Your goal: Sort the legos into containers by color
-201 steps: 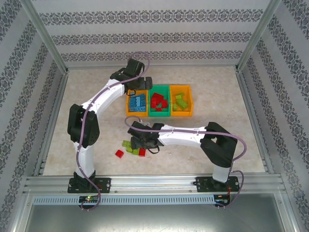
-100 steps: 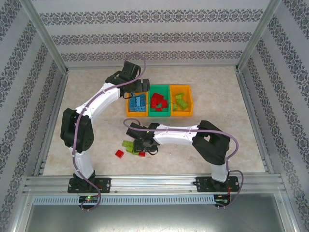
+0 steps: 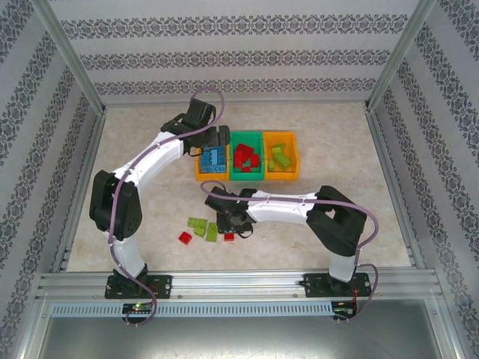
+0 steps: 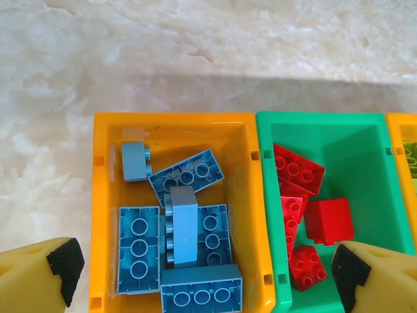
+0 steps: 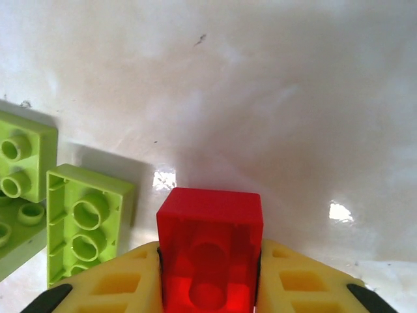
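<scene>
1. From above, the left gripper [image 3: 214,139] hangs over the left orange bin [image 3: 212,177]. The right gripper [image 3: 228,223] is low by loose green bricks [image 3: 203,226] on the tabletop [image 3: 337,149].
2. At the left wrist, that gripper is spread wide above blue bricks [image 4: 189,176] in the orange bin. Red bricks [image 4: 298,171] lie in the green bin [image 4: 355,150] alongside.
3. At the right wrist, the gripper pinches a red brick [image 5: 210,228], with green bricks just beside it.

The bench [image 3: 337,142] is a pale, marbled beige slab. Walls [image 3: 239,45] papered in grey floral stripes close it in on three sides, with slanting metal posts [image 3: 72,58] at the far corners. A ribbed aluminium rail [image 3: 239,286] runs along the near edge, a grey metal sheet [image 3: 239,336] below it.
</scene>
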